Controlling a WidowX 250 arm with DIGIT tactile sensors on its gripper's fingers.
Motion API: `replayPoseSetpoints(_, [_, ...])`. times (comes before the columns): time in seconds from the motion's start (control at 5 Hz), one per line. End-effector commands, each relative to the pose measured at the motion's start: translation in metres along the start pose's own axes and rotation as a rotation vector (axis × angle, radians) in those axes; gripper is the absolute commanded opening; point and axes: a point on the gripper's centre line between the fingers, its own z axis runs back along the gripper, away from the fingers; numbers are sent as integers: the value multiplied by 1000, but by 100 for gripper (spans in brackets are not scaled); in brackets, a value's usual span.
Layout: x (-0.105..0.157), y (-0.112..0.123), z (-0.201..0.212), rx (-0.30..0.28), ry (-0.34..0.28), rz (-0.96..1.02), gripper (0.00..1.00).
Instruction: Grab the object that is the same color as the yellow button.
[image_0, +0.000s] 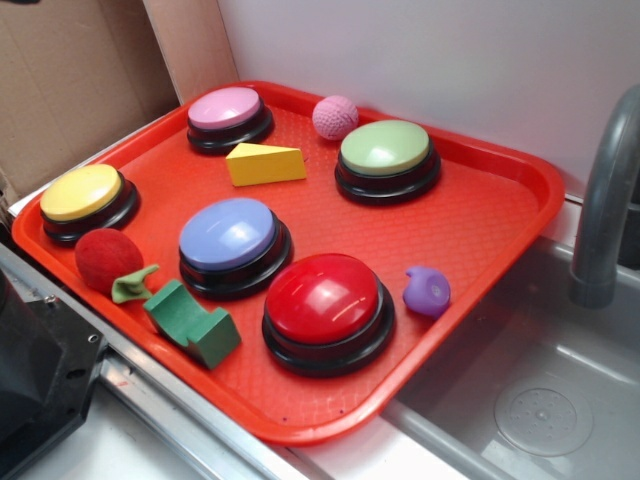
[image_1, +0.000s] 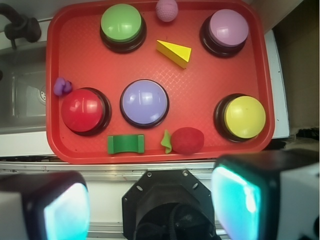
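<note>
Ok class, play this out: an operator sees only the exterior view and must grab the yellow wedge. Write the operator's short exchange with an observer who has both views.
Operator: I see the yellow wedge on the tray, but no gripper. Where is it?
Observer: In the wrist view the gripper shows below the tray's near rim, not over the tray.
Operator: Is it ready to close on something?
Observer: Its fingers stand wide apart with nothing between them.
</note>
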Motion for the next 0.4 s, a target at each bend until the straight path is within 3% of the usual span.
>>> replayPoseSetpoints(0.0, [0,0,0,0,0,0,100])
replayPoseSetpoints(0.2, [20,14,-13,-18,-47,-118,100])
